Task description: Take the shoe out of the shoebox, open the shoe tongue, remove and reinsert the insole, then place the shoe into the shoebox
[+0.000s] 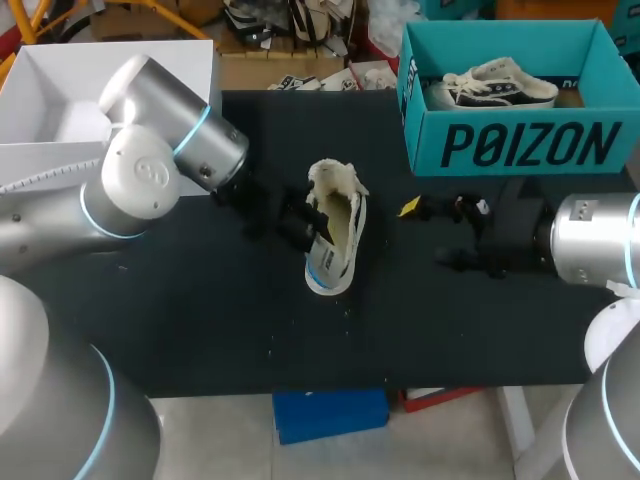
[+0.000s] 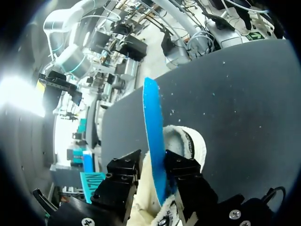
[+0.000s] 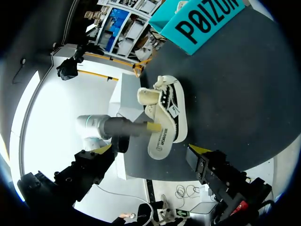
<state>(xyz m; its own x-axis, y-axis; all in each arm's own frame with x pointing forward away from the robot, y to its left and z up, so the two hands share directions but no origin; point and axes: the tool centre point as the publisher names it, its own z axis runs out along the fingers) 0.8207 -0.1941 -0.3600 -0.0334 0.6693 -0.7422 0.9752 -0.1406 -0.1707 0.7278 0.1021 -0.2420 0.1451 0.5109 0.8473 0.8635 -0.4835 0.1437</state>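
Observation:
A cream and black shoe (image 1: 338,225) stands upright in the middle of the black table (image 1: 200,300), also seen in the right wrist view (image 3: 170,106). My left gripper (image 1: 300,225) is at the shoe's opening. In the left wrist view a blue insole (image 2: 153,136) stands on edge out of the shoe (image 2: 193,143), between my left gripper's (image 2: 153,165) black fingers (image 2: 124,172); it rests against one finger, with a small gap to the other. My right gripper (image 1: 440,235) hangs wide open to the right of the shoe, holding nothing (image 3: 150,150). The teal shoebox (image 1: 520,145) stands at the back right.
A second shoe (image 1: 500,85) lies inside the teal shoebox. A white open box (image 1: 60,100) stands at the back left, behind my left arm. The table's front edge runs well below the shoe.

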